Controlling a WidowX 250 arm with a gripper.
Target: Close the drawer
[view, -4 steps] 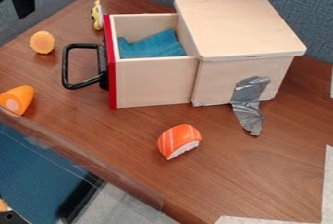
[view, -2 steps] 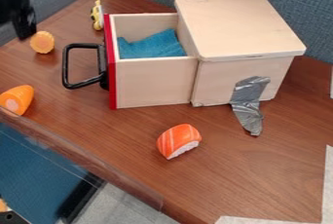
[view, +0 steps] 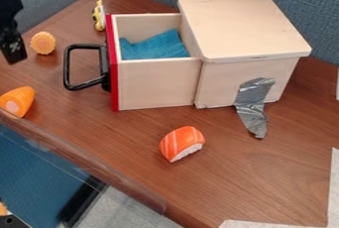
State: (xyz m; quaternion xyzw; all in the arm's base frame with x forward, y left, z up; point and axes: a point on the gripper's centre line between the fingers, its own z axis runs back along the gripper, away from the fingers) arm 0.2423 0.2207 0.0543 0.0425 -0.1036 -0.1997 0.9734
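Black gripper (view: 13, 52): at the view's left edge; you cannot tell whether it is wide or narrow, nor whether it holds anything.
Gripper's travel: from the upper left corner it has come down the view, past the round orange slice (view: 43, 42), ending slightly further left; you now have it level with the handle.
Drawer (view: 155, 84): to the right of your gripper, pulled out with its red front towards it; you see it sitting just as it was in the earlier frames.
Handle (view: 83, 47): black, between your gripper and the red front, apart from the gripper.
Blue cloth (view: 155, 46): inside the drawer, also unmoved.
Wooden box (view: 242, 24): beyond the drawer from your gripper, with silver tape (view: 252, 105) from its side down to the table (view: 132, 142).
Orange slice: just to the upper right of your gripper.
Carrot piece (view: 19, 100): below it in the view.
Toy sushi (view: 181, 142): well apart, lower right.
Yellow toy (view: 98, 16): upper right of it.
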